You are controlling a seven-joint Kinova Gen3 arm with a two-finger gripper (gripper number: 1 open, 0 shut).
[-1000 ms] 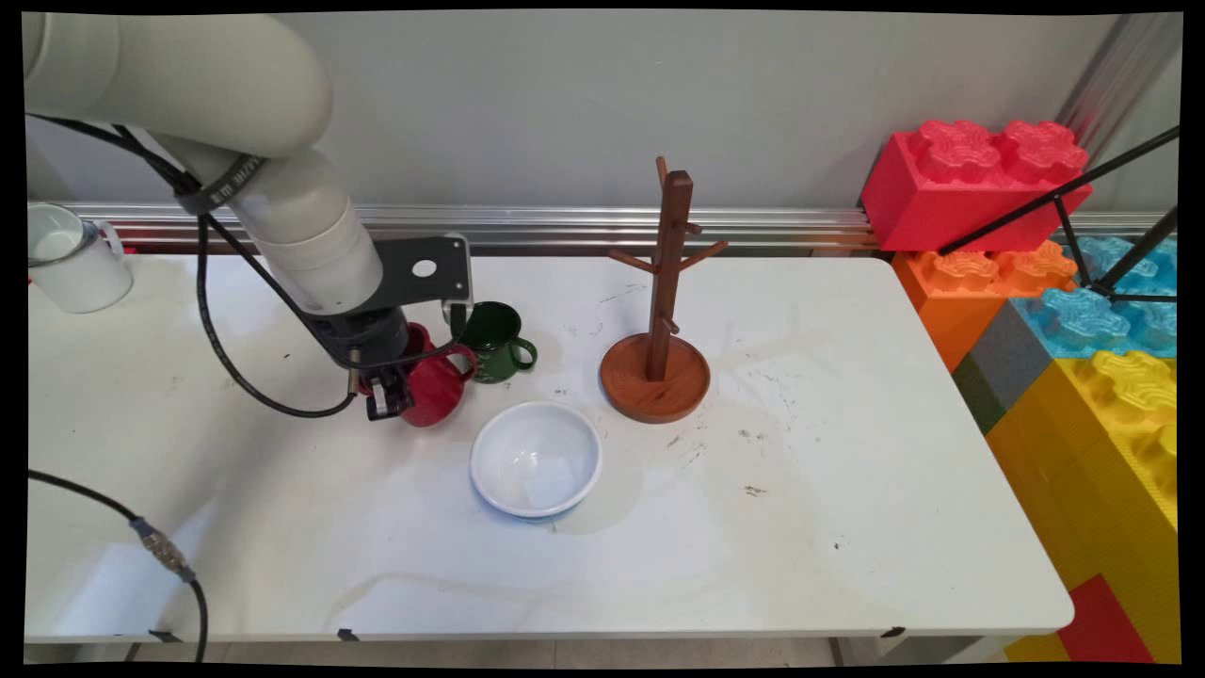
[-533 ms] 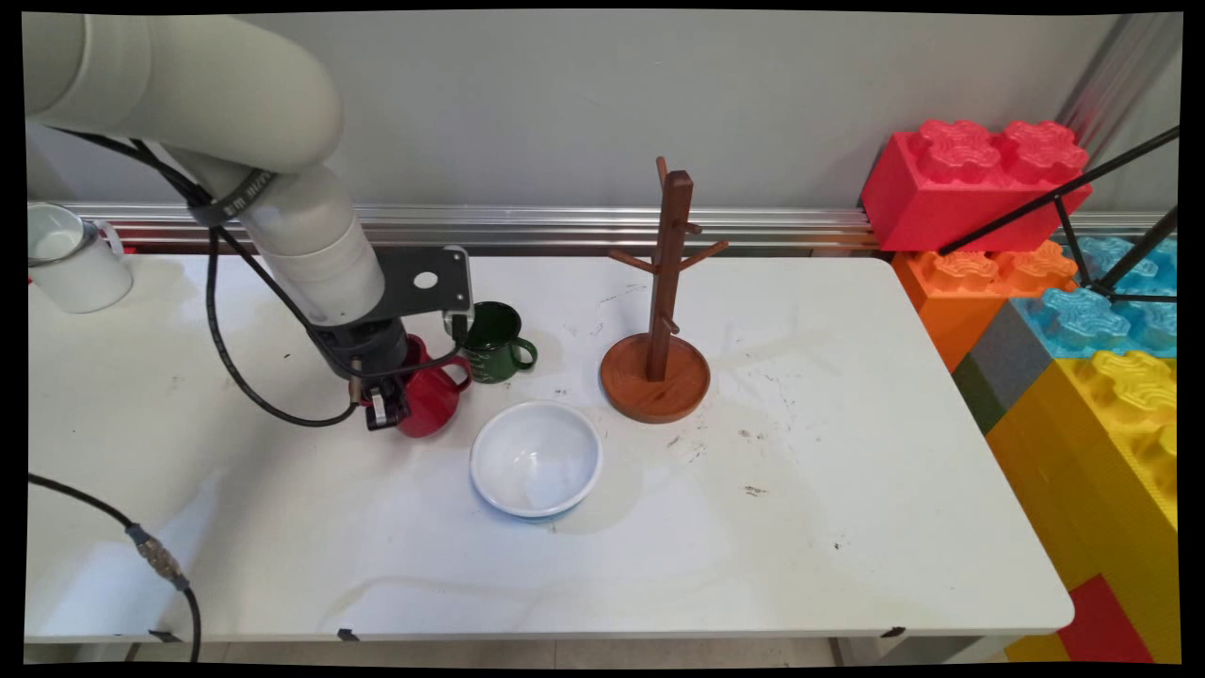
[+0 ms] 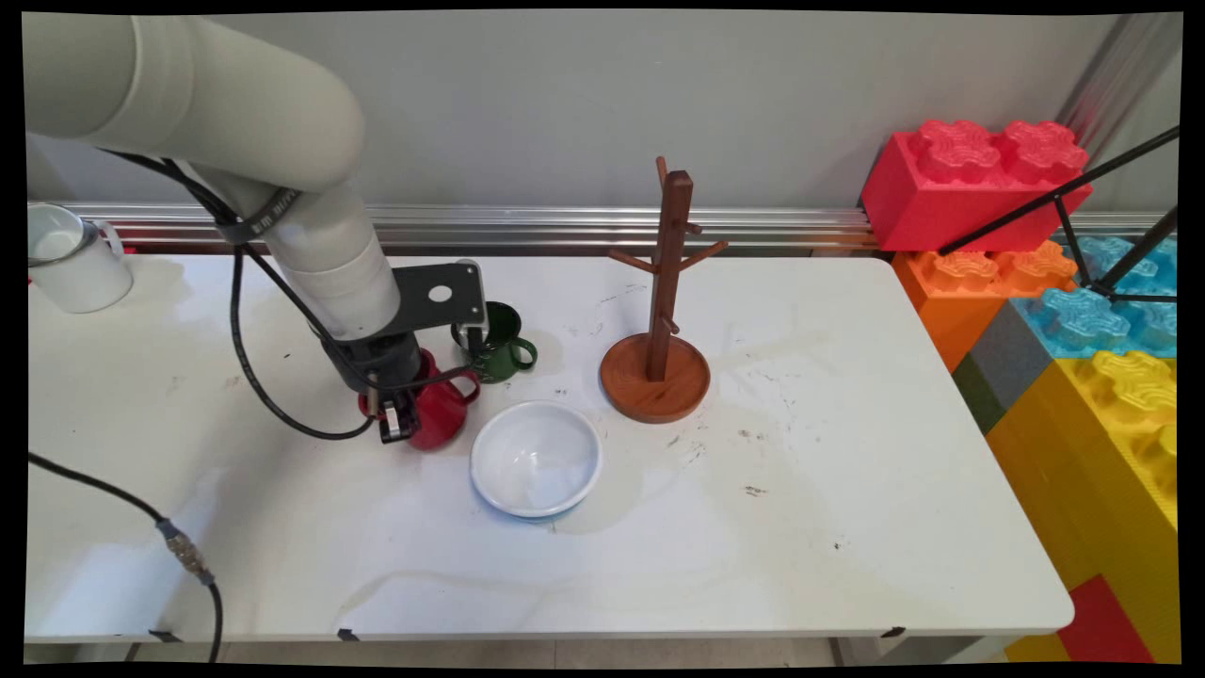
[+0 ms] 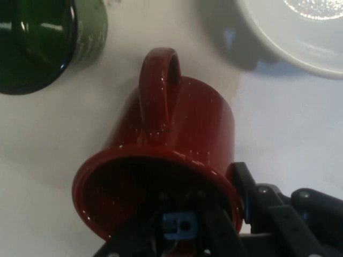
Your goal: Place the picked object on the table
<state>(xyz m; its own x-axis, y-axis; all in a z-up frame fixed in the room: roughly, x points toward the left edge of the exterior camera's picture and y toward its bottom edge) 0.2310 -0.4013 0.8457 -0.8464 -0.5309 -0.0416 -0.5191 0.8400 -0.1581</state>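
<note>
Bowl first: a white bowl sits nearest the front edge of the white worktop, just to the right of the red mug and a little nearer the camera, and it looks empty.

The red enamel mug comes next, with the claw on its left side. In the hand view the claw is clenched on the mug's rim wall, one finger inside the mouth and the other finger outside. The mug leans there, with its mouth toward the hand and its handle on top. I cannot tell whether its base touches the worktop or has cleared it. So the mug is gripped but hangs on no peg.

Behind the red mug to the right, close but apart from it, a dark green mug stands upright. Further right of the red mug is a wooden mug tree, its pegs all bare. Far behind and left of the red mug, a white mug stands at the worktop's back corner.
</note>
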